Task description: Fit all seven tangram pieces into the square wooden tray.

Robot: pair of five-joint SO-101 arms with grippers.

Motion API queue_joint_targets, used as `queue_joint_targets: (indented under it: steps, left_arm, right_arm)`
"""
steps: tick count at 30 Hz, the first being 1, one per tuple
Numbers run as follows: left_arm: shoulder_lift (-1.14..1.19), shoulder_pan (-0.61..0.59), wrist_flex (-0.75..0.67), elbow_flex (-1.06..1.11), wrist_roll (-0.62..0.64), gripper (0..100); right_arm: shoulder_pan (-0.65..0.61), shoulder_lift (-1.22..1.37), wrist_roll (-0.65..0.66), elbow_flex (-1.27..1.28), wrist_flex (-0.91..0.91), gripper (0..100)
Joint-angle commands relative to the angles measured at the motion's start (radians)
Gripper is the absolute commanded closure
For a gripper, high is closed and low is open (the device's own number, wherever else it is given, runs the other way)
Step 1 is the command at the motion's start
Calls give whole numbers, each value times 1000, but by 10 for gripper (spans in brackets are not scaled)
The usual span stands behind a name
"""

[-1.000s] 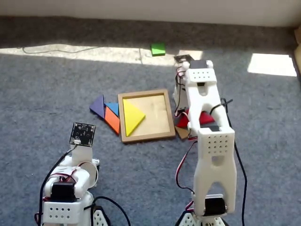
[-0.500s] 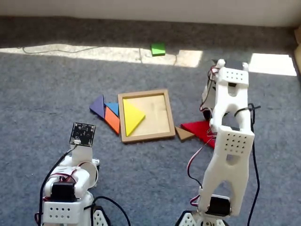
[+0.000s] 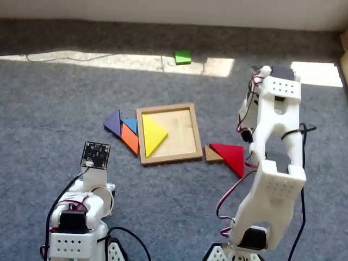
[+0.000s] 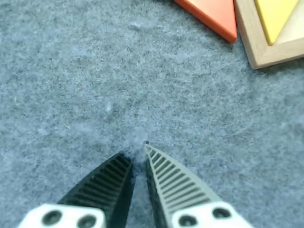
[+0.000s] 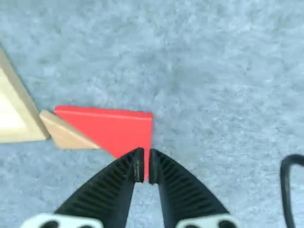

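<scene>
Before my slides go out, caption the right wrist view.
Right gripper over the red triangle; tan triangle and wooden tray corner alongside, on grey carpet.

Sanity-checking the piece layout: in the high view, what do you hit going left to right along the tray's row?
purple triangle → orange piece → tray → tan piece → red triangle

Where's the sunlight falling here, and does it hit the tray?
High view: sun patches on the far carpet, one by the green block; the tray lies in shade. Left wrist view: even light on carpet. Right wrist view: no glare on the red triangle.
</scene>
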Motion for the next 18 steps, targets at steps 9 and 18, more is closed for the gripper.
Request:
queue_joint_targets:
  steps: [9,18]
  left_arm:
    - [-22,-8,3,21,-3,994]
    - [-22,-8,3,21,-3,994]
  right_arm:
    - [-157,-332,262,545,-294,810]
    - [-153,-337,305,694,-493,810]
